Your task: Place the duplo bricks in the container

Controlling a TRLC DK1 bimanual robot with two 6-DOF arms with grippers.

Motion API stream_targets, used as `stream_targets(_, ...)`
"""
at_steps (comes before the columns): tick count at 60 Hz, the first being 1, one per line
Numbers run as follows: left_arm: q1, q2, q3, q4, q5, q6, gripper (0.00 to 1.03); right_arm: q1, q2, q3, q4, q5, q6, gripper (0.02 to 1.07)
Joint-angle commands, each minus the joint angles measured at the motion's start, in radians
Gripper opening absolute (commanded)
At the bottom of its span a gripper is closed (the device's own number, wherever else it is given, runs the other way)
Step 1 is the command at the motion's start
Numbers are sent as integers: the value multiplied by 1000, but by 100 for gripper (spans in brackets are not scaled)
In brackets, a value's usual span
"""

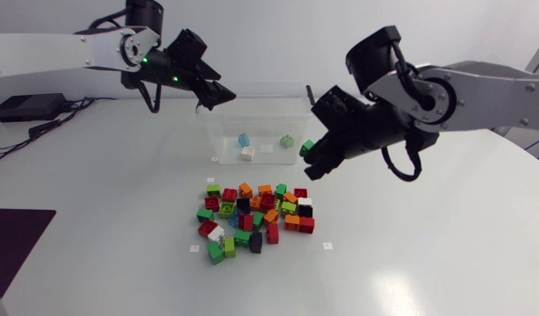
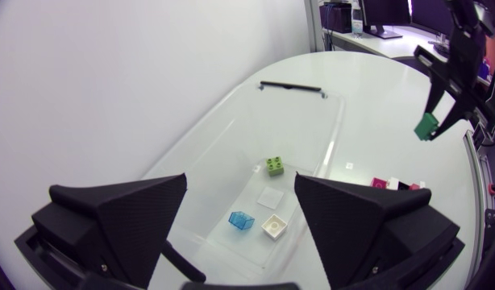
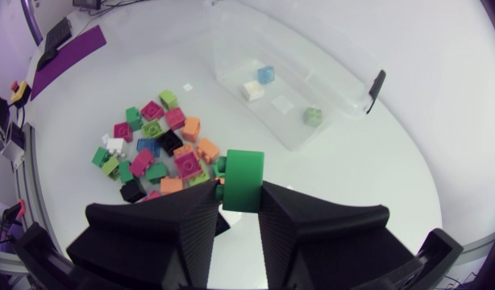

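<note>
**Duplo bricks (image 1: 256, 219) heaped on the table (image 1: 410, 263), one green brick (image 3: 243, 179) held beside the container (image 1: 219, 132)**

My right gripper (image 3: 241, 205) is closed on the green brick, one finger pressing each side, and the brick stands up out of the fingertips. Seen from above, this gripper hangs over the table just at the right end of the container, near its front corner. Its arm comes in from the right.

The container is a clear rectangular tub at the far middle of the white table. Three bricks lie on its floor. A light blue brick (image 1: 244, 140) and a white brick (image 1: 247, 153) sit close together toward the left end, and a pale green brick (image 1: 287, 140) sits apart from them toward the right end.

My left gripper (image 1: 215, 95) hovers above the container's back left rim. Its fingers stand wide apart and hold nothing. In the left wrist view the tub's floor and its three bricks show between them.

The other Duplo bricks lie in a loose heap on the table in front of the container, near it but not touching it. They are red, green, orange, black, white, blue and pink, and many touch one another.
</note>
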Motion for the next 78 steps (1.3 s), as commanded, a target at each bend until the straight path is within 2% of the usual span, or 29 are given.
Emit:
stream_targets(1,15,-147,-75,7,2,-19,99,-24,52,62,26,-9,-13,19)
stream_targets(7,27,-246,-158,1,1,-17,99,-42,96,123,39,-20,-15,19)
stream_targets(14,36,-351,-245,-53,1,17,99,-58,149,186,80,-28,-15,19)
stream_targets(26,33,-506,-459,-116,1,135,99,-71,234,298,115,-28,-12,20)
stream_targets(36,27,-601,-653,-119,4,225,99,-76,311,398,115,-29,-7,20)
stream_targets(56,16,-663,-876,-111,8,310,99,-74,445,554,119,-29,7,20)
stream_targets(75,-68,-632,-995,-79,7,365,99,-82,587,726,103,-22,8,22)
stream_targets(76,-69,-624,-999,-77,7,370,99,-84,595,732,103,-22,8,22)
stream_targets(78,-76,-611,-1005,-76,7,382,99,-85,610,749,100,-20,8,30)
